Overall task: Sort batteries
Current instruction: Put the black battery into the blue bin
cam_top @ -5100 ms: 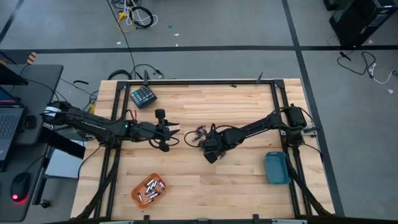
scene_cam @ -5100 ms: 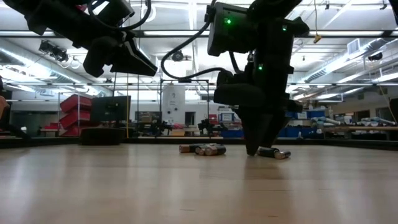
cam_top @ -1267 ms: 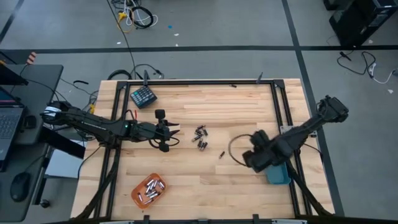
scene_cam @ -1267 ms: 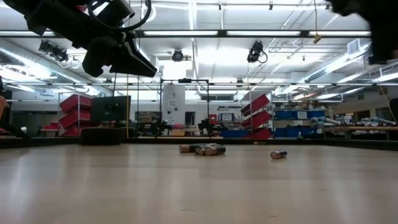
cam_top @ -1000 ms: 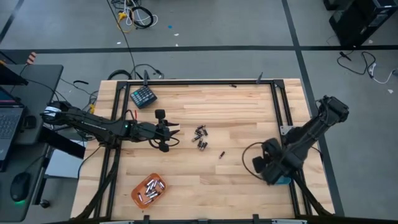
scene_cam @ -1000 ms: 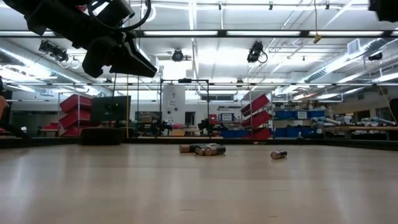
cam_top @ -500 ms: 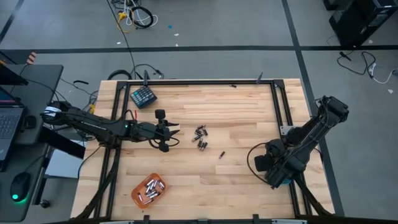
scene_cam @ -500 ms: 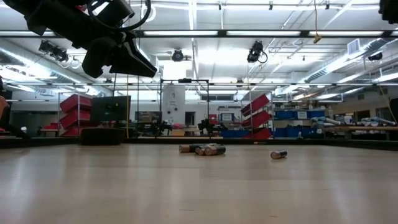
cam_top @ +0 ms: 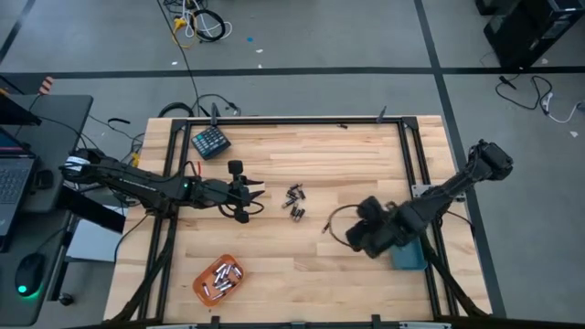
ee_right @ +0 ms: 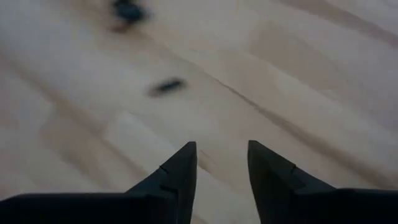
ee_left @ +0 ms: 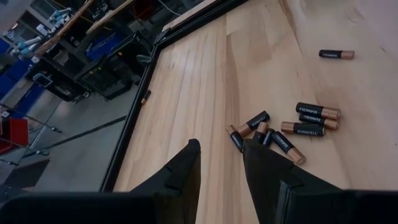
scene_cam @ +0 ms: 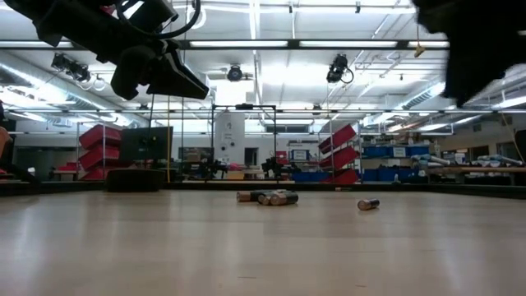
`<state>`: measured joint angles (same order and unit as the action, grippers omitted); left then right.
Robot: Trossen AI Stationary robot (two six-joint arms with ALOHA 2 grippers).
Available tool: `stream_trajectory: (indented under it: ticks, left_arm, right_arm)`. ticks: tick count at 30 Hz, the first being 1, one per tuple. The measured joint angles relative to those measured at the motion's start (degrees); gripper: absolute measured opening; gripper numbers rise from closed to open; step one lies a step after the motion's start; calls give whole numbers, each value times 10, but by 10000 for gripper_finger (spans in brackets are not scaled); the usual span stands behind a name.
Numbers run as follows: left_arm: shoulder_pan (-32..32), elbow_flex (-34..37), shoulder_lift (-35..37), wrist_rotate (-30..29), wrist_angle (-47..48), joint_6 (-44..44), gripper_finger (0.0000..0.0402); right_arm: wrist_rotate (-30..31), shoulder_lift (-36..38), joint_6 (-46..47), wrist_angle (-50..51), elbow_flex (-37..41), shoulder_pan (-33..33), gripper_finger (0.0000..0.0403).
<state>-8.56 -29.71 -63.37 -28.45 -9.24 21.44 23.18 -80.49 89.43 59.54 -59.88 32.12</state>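
A small cluster of dark batteries (cam_top: 294, 201) with copper ends lies mid-table, also visible in the left wrist view as the cluster (ee_left: 283, 127). One lone battery (cam_top: 325, 227) lies to its right. My left gripper (ee_left: 221, 158) hovers open just left of the cluster, holding nothing. My right gripper (ee_right: 221, 155) is open and empty above bare wood, right of the lone battery (ee_right: 166, 87), which shows blurred. An orange tray (cam_top: 218, 279) holding several batteries sits near the front left. A blue tray (cam_top: 409, 259) at the right is partly hidden under my right arm.
A dark teal keypad-like block (cam_top: 210, 142) lies at the far left corner. Black frame rails (cam_top: 413, 155) run along the table's edges. Bare wood lies between the two trays at the front.
My right gripper has swung from above the blue tray toward the table's left, turning as it went, and now stands near the lone battery. The batteries have kept their places.
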Motion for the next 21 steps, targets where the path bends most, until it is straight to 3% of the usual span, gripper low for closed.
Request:
stream_trajectory:
  ticks: [8,12,15,21]
  left_arm:
    - [0,0,0,0,4,-7,119]
    - [0,0,0,0,5,-7,119]
    - [0,0,0,0,-1,-7,119]
    - [0,0,0,0,0,-7,119]
  right_arm:
    - [-1,0,-483,-207,0,-90,128]
    - [-1,0,-675,-245,0,-114,128]
    - [-1,-3,-753,-245,0,-130,128]
    - [-40,-66,-799,-304,0,-158,133]
